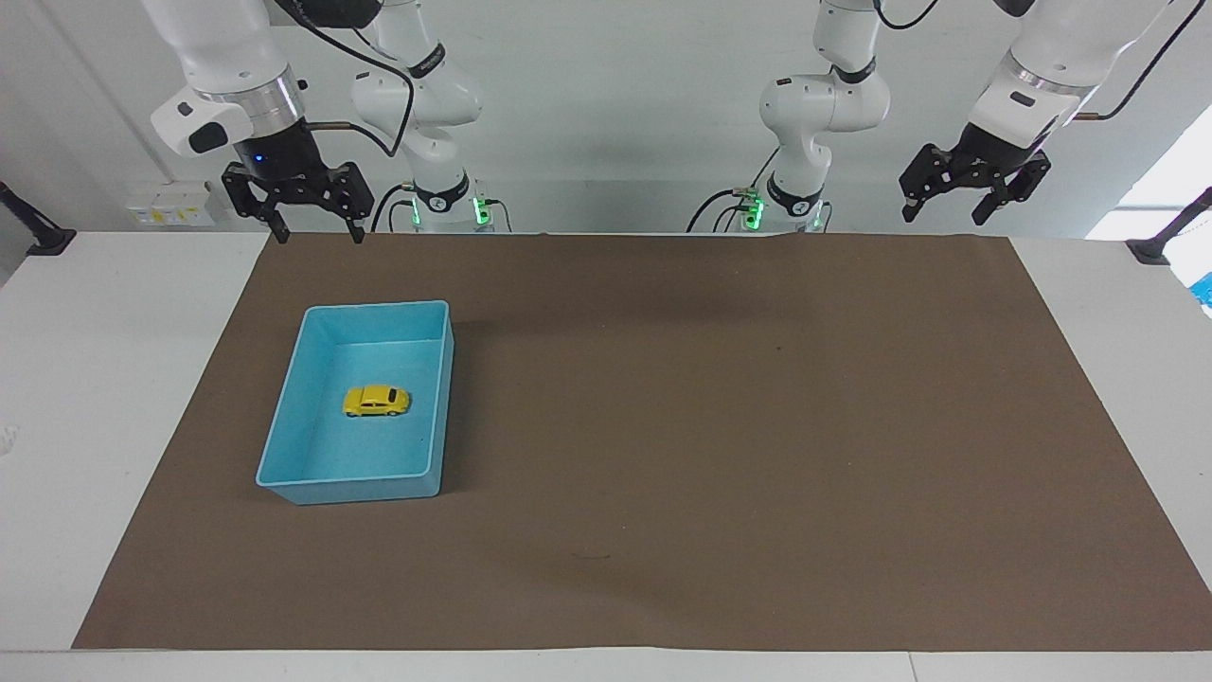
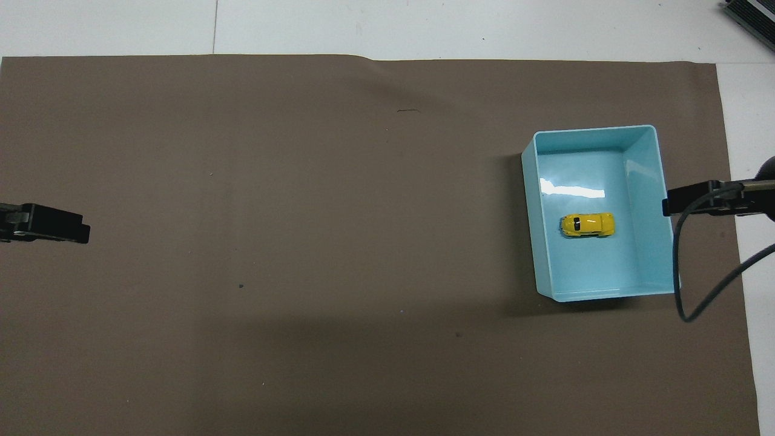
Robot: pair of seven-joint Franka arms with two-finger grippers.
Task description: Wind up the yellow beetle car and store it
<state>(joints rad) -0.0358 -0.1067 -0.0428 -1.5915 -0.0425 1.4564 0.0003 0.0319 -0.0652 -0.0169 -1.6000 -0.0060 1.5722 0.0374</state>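
A white table (image 1: 114, 379) carries a brown paper mat (image 1: 720, 426) that covers most of its top; in the overhead view the mat runs off the lower edge and one side edge of the picture, so its full outline shows only in the facing view. Toward the right arm's end of the mat sits a light blue rectangular bin (image 1: 284, 436), open-topped; a bright glare streak on its floor in the overhead view washes out part of the bottom.

The right gripper (image 1: 315, 230) hangs in the air above the bin's end of the table, its fingers spread apart and empty. The left gripper (image 1: 949, 210) hangs straight down over the other end of the table, fingers likewise spread with nothing between them. In the overhead view each gripper is cut off by the picture's side edge, so only a dark tip shows, and a black cable loops down past the bin's corner.

The yellow beetle car (image 1: 376, 401) stands on its wheels on the bin's floor, near the middle, clear of every wall, lying crosswise to the bin's long sides. Its rounded body is bright yellow with dark windows; the wheels are too small to make out clearly.
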